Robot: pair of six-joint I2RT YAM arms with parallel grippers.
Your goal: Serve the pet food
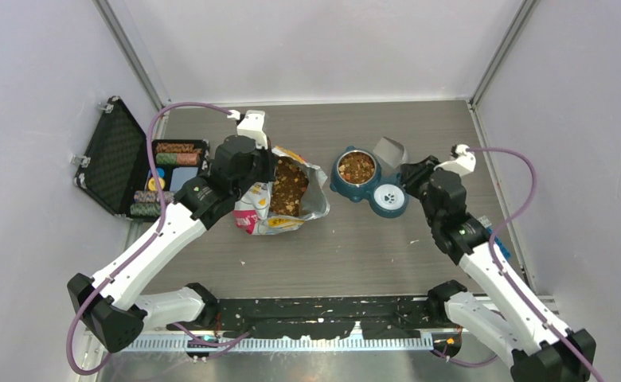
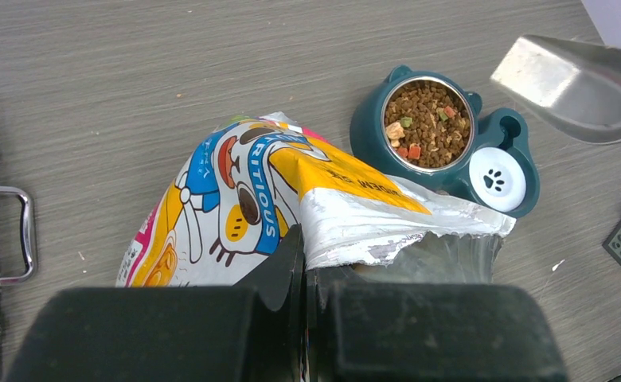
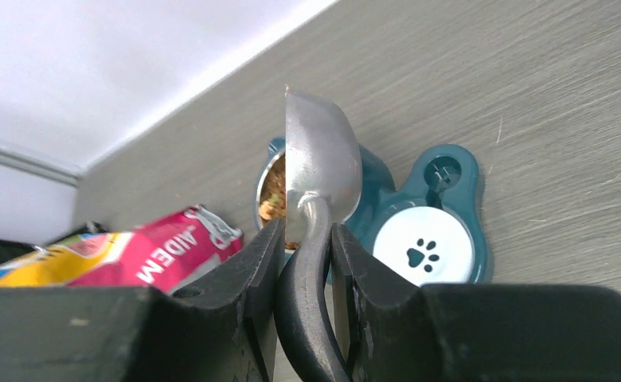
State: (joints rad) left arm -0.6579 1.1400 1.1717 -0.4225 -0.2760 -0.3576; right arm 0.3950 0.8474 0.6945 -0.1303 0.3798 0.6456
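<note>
On a grey wood-grain table (image 1: 371, 247), near the centre of the overhead view, the left gripper (image 2: 307, 290) is clamped tight on the torn silver rim of a brightly printed yellow, blue and pink foil bag (image 2: 251, 199). The bag is held with its mouth gaping upward. The pet food (image 1: 289, 187), small brown kibble with a few orange and green bits, shows in two places. A loose mass sits inside the open bag, and a heap fills the round steel bowl (image 2: 384, 115) set in a dark teal double feeder (image 2: 367, 143) just right of the bag. The feeder's smaller well, at lower right, carries a white disc with a black paw print (image 2: 497, 179). The right gripper (image 3: 303, 239) is closed part-way around the silver handle of a shiny metal scoop (image 3: 319, 159), held in the air just beyond the steel bowl, toward the upper right. At far left of the overhead view a black foam-lined case (image 1: 116, 155) stands open, with coloured items (image 1: 177, 153) in its tray.
</note>
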